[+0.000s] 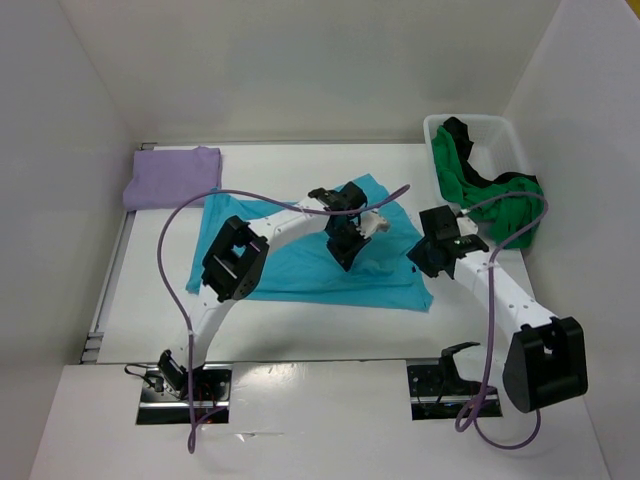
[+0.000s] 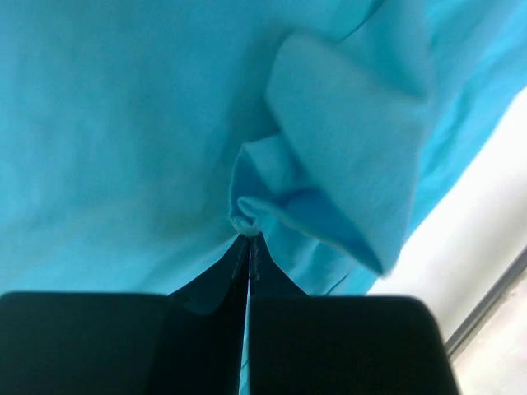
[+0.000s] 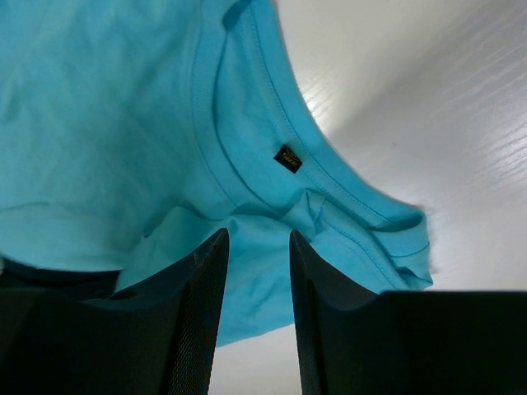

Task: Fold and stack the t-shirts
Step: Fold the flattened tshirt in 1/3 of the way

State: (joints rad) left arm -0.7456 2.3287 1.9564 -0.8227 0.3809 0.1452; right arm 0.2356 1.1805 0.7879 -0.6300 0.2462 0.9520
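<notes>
Bolted at the table's (image 1: 320, 335) near edge, two arms (image 1: 225, 265) reach over the laundry. At far left, a lavender shirt (image 1: 172, 177) lies folded. At centre, the left gripper (image 2: 249, 243) is clamped on a pinched fold of the turquoise shirt (image 1: 290, 265), which lies spread out. The right gripper (image 3: 257, 239) hovers at its collar, fingers apart. At far right, a green shirt (image 1: 455, 180) and a black shirt (image 1: 458, 130) spill from the bin (image 1: 500, 128).
</notes>
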